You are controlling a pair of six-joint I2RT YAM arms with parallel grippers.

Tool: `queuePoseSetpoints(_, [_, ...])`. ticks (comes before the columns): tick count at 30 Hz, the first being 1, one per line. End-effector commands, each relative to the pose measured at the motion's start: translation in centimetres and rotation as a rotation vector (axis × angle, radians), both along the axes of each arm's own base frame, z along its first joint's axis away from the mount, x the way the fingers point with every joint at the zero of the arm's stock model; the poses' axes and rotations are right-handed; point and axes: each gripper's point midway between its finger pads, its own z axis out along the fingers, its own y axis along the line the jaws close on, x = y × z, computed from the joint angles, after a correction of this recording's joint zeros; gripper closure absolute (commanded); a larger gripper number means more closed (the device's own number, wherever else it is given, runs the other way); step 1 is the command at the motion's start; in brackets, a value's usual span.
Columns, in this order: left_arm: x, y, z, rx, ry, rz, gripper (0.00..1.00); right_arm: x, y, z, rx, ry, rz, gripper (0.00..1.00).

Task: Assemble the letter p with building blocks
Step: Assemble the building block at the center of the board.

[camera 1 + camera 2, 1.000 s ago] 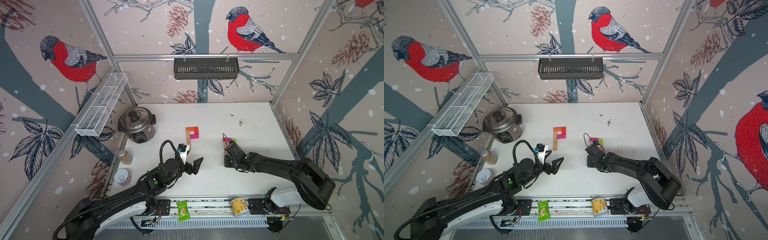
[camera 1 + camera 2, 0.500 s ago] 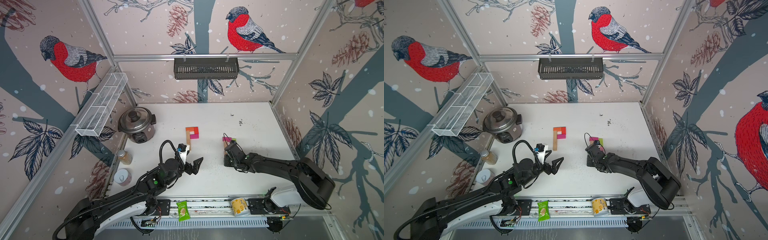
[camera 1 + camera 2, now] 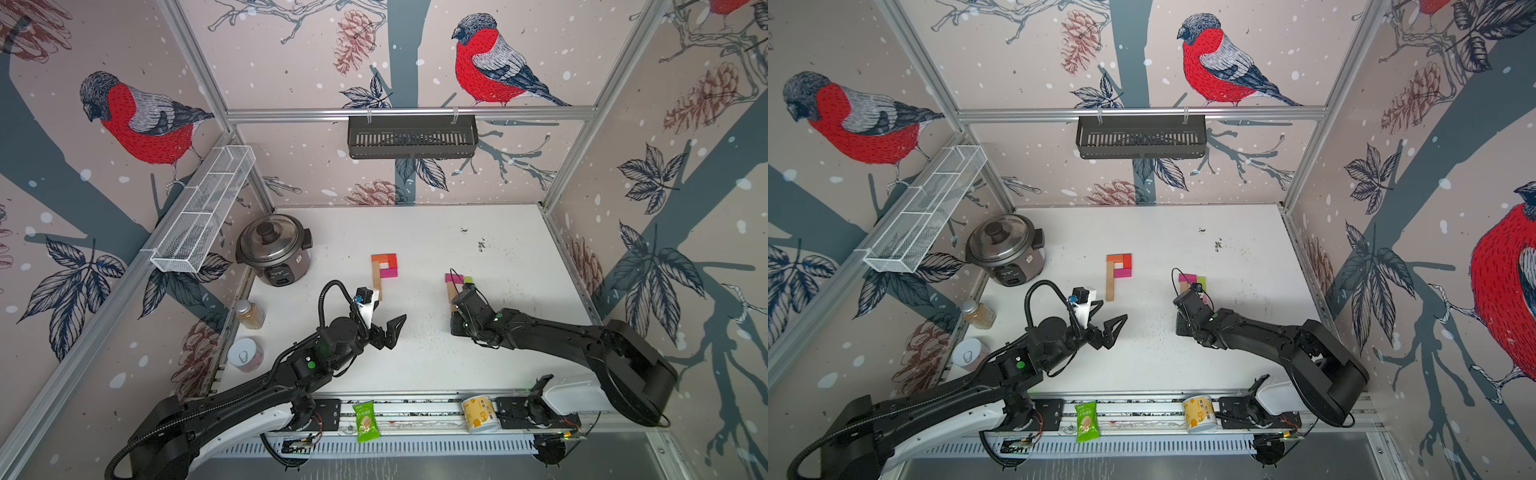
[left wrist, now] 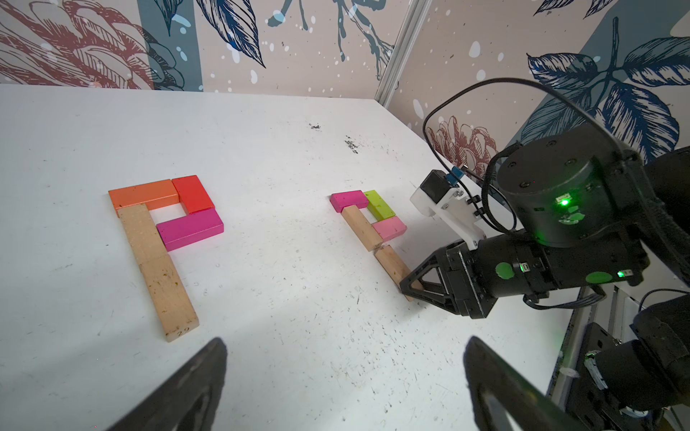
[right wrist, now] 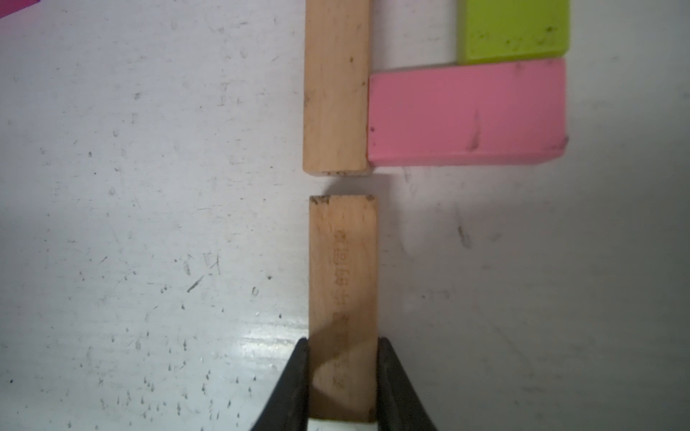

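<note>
- Building blocks first: the lower tan block (image 5: 343, 291) lies flat on the table (image 5: 149, 186). Its far end is just short of the upper tan block (image 5: 336, 86), with a thin gap between them (a touch out of line, too).
- And the right gripper (image 5: 343, 347) is on it, jaws pinched shut against the long sides of the lower tan block at its near end.
- Handling, at a guess: light, rigid wood that will not flex or crush. The sides look smooth, so an end grip may let it pivot, and a hold nearer the middle would likely steer truer.
- A gentle slide lengthwise looks like the way to close that gap.
- Watch the loop: the pink block (image 5: 466, 112) touches the upper tan block, the lime-green block (image 5: 515, 30) sits against the pink one, and the magenta block (image 4: 349, 199) caps the top. All appear loose, so a hard push could scatter them.
- Over on the left, the left gripper (image 4: 345, 341) is spread wide and holds nothing. It hovers near the foot of a complete letter p (image 4: 143, 235) (orange, red and magenta bricks around a tan stem).
</note>
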Motion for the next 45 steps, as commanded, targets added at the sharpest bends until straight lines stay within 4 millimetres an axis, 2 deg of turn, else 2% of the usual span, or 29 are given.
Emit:
queuePoseSetpoints(1, [0.0, -0.2, 0.9, -0.031, -0.021, -0.009, 0.03, -1.8, -1.6, -1.5, -0.077, 0.093, -0.011, 0.79])
queuePoseSetpoints(11, [0.0, -0.2, 0.9, -0.03, -0.022, -0.005, 0.03, -1.3, -1.6, -1.4, -0.092, 0.089, -0.021, 0.75])
queuePoseSetpoints(28, [0.0, -0.2, 0.8, -0.026, -0.019, -0.006, 0.03, -1.0, -1.2, -1.2, -0.072, 0.087, -0.023, 0.58])
queuePoseSetpoints(31, [0.1, -0.2, 0.9, -0.027, -0.02, -0.006, 0.03, -0.8, -0.8, -0.5, -0.049, 0.074, -0.016, 0.54])
queuePoseSetpoints(38, [-0.3, -0.3, 1.3, -0.041, -0.025, -0.022, 0.03, 0.3, -0.3, 3.2, -0.013, 0.003, 0.006, 0.4])
queuePoseSetpoints(41, [-0.5, -0.4, 1.6, -0.056, -0.028, -0.036, 0.03, 0.6, -0.7, 4.7, 0.001, -0.021, 0.005, 0.36])
queuePoseSetpoints(43, [-0.9, -0.8, 1.9, -0.067, -0.028, -0.067, 0.03, 0.8, -1.1, 5.8, 0.028, -0.044, 0.004, 0.36])
queuePoseSetpoints(45, [-1.5, -1.2, 2.3, -0.086, -0.025, -0.109, 0.03, 0.8, -1.5, 6.3, 0.044, -0.046, -0.001, 0.41])
